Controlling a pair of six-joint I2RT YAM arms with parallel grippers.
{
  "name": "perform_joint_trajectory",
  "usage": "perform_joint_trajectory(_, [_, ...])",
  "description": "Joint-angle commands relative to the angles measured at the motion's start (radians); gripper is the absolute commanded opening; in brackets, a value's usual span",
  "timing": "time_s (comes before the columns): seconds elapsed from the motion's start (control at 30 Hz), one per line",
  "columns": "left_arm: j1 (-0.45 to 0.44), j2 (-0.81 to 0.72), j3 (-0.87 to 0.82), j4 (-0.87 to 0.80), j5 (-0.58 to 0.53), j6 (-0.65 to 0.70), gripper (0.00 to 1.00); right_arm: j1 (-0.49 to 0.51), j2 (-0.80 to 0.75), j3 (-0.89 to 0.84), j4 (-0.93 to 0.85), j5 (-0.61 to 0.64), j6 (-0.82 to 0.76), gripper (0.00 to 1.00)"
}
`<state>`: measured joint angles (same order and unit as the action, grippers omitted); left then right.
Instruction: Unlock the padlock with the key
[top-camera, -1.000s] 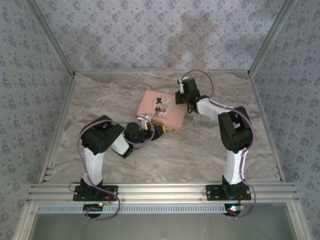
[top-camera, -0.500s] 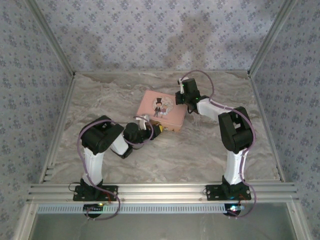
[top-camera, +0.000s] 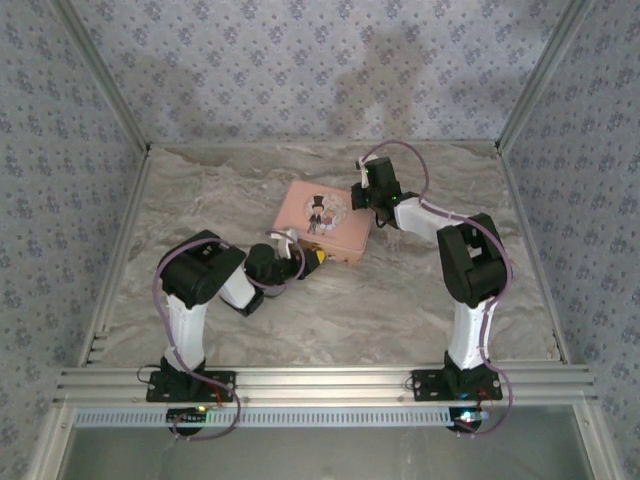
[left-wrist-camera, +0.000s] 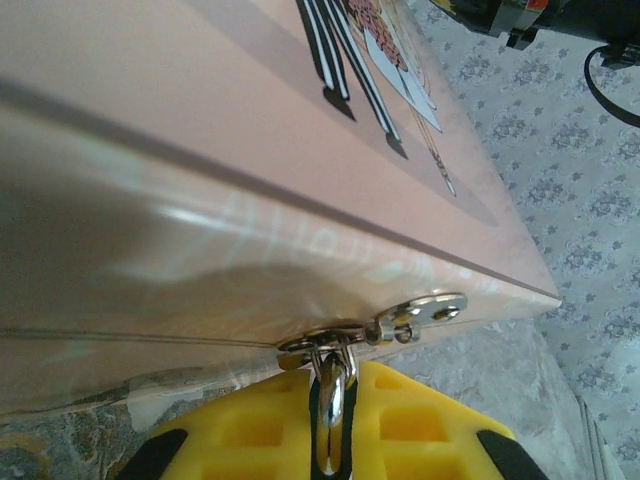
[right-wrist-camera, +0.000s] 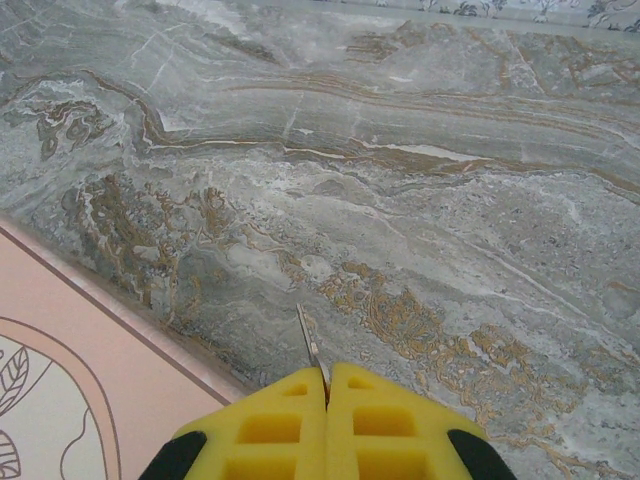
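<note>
padlock (left-wrist-camera: 333, 420) cut off below, key (right-wrist-camera: 309, 345) half hidden

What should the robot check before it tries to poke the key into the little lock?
1. Key gripped: ok. The right gripper has its jaws shut on the key, with the tip sticking out.
2. Padlock steadied: ok. The left gripper has its jaws closed around the padlock loop.
3. Padlock on the box: ok. The loop hangs through the hasp of the pink tin.
4. Key aimed at the padlock: not ok. The key is over the bare table, at the tin's other side.
5. Keyhole in sight: cannot tell. The lock body is hidden between the jaws.
</note>
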<state>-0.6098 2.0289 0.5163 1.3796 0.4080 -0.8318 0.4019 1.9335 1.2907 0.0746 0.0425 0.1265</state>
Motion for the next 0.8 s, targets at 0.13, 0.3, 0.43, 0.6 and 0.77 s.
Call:
perform_joint_trajectory(0.13, [0.012,-0.075,0.038,-0.175,0.057,-0.057,0.0,-0.055,-0.074,-0.003,-0.12,-0.089,0.045,0.0])
perform_joint_trajectory(0.3, [0.01,-0.09,0.076,-0.238,0.063,-0.067,0.0,-0.078,-0.131,0.033,-0.233,-0.045,0.09,0.0])
perform_joint_trajectory(0.43, [0.008,-0.094,0.098,-0.269,0.076,-0.084,0.0,-0.104,-0.157,0.023,-0.36,0.04,0.153,0.0])
perform_joint_trajectory(0.6, [0.004,-0.12,0.102,-0.34,0.085,-0.072,0.0,-0.122,-0.185,-0.049,-0.424,0.13,0.216,0.0])
perform_joint_trajectory(0.77, [0.003,-0.122,0.105,-0.364,0.108,-0.072,0.0,-0.117,-0.175,-0.076,-0.39,0.108,0.247,0.0])
